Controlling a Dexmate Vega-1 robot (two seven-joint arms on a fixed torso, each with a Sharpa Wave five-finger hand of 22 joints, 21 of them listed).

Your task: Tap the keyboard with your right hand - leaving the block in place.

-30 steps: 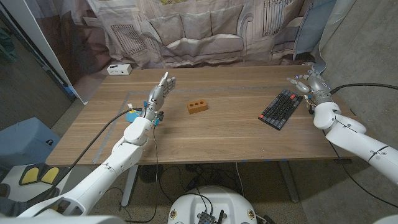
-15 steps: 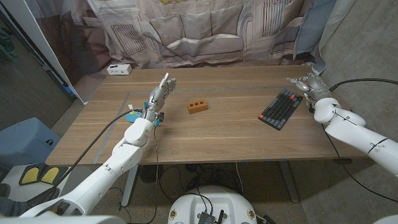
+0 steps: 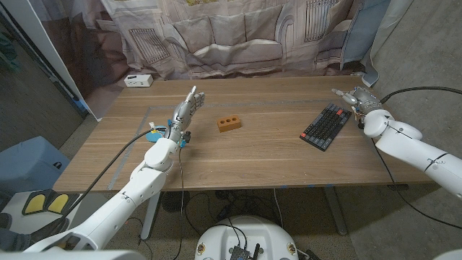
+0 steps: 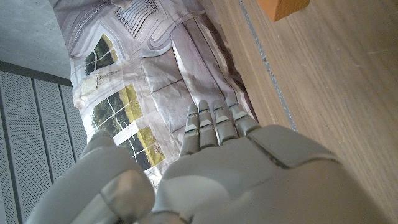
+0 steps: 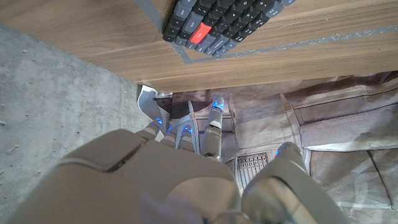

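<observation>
A dark keyboard (image 3: 326, 126) lies slantwise on the right part of the wooden table (image 3: 245, 162); its corner with a red key (image 5: 198, 35) shows in the right wrist view. My right hand (image 3: 356, 97) hangs just beyond the keyboard's far right end, fingers apart, holding nothing. An orange block (image 3: 229, 123) with three holes sits mid-table, and its corner (image 4: 283, 7) shows in the left wrist view. My left hand (image 3: 185, 112) is held level to the left of the block, fingers straight and empty.
A small white box (image 3: 138, 80) sits at the table's far left corner. A printed cloth backdrop (image 3: 238, 36) hangs behind the table. Grey tape lines (image 3: 151, 110) mark the tabletop. A cable (image 3: 426, 92) runs off my right arm.
My right hand has drifted slightly toward the far side of the table beyond the keyboard's end, and its forearm has shifted. The left hand, block and keyboard have stayed put.
</observation>
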